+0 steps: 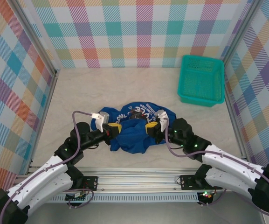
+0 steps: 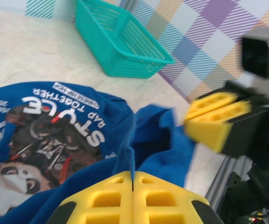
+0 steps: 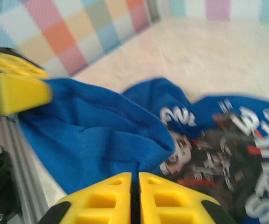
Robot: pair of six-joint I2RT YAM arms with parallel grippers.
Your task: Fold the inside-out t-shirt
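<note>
The royal-blue t-shirt [image 1: 132,135], soft matte cotton, lies crumpled in a rounded heap on the pale, mottled bench [image 1: 101,88]. It is well apart from the teal plastic mesh basket [image 1: 201,80], on the side nearer my bases. White lettering and a dark print face up. My left gripper [image 2: 133,175] presses its ribbed yellow pads together on a blue fold. My right gripper [image 3: 134,173] shows a thin slit, with cloth bunched at its tips; whether it pinches, I cannot tell.

The left gripper [image 2: 133,177] pinches a fold of the blue t-shirt [image 2: 155,140] beside the right gripper [image 2: 214,122]; a teal basket [image 2: 120,44] stands beyond.
</note>
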